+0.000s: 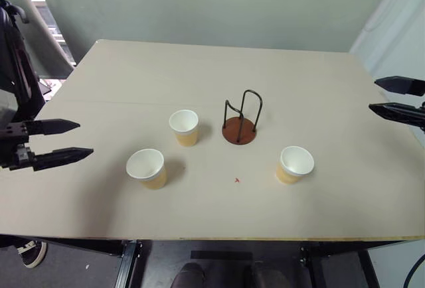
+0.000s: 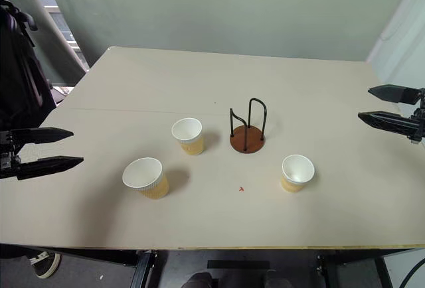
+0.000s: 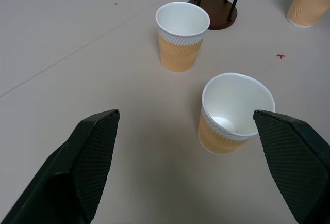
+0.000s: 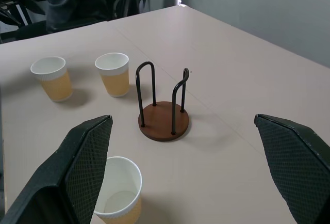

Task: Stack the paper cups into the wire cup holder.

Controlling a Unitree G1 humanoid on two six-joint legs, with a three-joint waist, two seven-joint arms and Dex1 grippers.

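While nothing is being gripped, all items are sitting apart on the table.
Table: broad beige rectangular tabletop (image 1: 219,75) is carrying everything.
Left gripper (image 1: 70,140): hovering over the table's left edge, black fingers spread wide, empty.
Right gripper (image 1: 380,95): hovering at the right edge, fingers wide apart, empty.
Holder: dark wire cup holder on a round reddish-brown base (image 1: 240,119) is standing upright mid-table, empty.
Cups: three tan paper cups with white rims are standing upright: one (image 1: 184,127) just left of the holder, one (image 1: 147,168) nearer the left gripper, one (image 1: 294,164) to the holder's front right.

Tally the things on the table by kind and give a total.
Tan-yellow tapered paper cups with white insides: 3
Wire cup holder with dark loops on a round reddish-brown base: 1
Small red mark on the tabletop: 1
Total: 5
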